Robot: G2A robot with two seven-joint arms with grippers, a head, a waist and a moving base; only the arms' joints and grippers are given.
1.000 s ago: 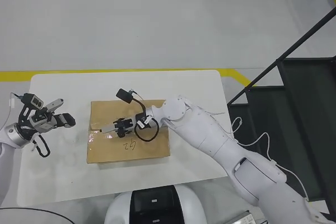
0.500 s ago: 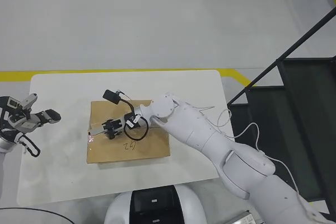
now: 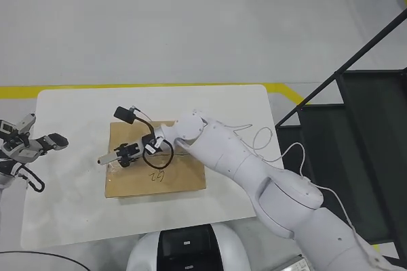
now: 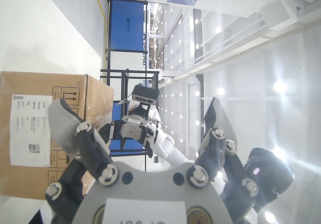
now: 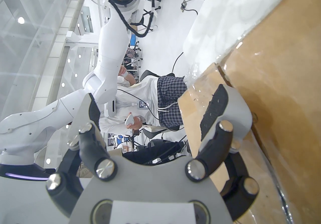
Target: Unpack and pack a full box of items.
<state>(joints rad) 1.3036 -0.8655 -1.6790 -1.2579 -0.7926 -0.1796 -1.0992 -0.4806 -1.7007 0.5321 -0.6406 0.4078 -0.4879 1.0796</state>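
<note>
One white label (image 4: pixel 28 129) on box (image 4: pixel 37 83) side

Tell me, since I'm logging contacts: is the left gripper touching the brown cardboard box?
Apart. The top view shows a strip of bare white table between the left gripper and the edge of the brown cardboard box.

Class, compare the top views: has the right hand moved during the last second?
Yes. The right hand has slid across the box toward the robot's left, and its fingertips now reach the box's left edge.
</note>
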